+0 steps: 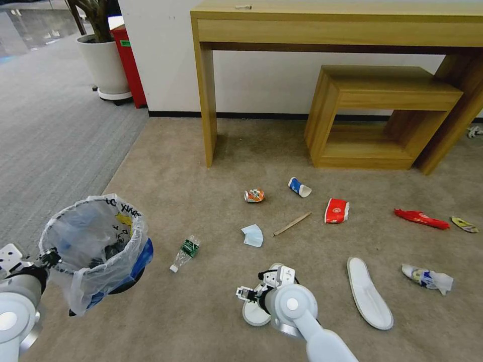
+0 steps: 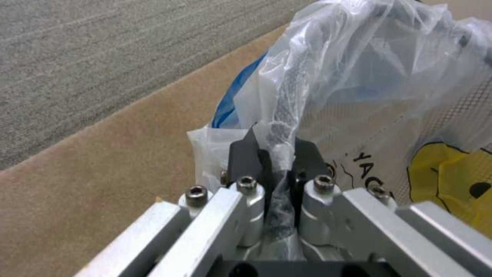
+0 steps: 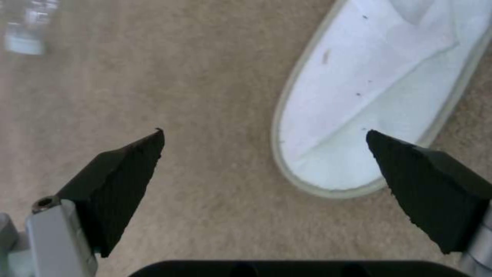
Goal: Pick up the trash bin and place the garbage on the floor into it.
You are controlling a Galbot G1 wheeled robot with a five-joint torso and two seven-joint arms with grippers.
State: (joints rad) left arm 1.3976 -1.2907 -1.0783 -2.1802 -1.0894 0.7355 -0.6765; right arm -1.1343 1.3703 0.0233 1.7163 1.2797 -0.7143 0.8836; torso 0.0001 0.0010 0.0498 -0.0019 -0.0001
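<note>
The left gripper [image 2: 276,161] pinches the small round bag-lined trash bin [image 1: 95,246], lettered "YAC"; the right gripper [image 3: 264,154] gapes just beside a white fabric slipper [image 3: 379,96].

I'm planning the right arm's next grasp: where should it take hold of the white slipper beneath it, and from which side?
Judging by its pose, grip the slipper at its thin edge, from above. It lies flat on the carpet, so only the rim offers a pinchable lip. The open right gripper already hangs over it, one finger above the rim.
</note>
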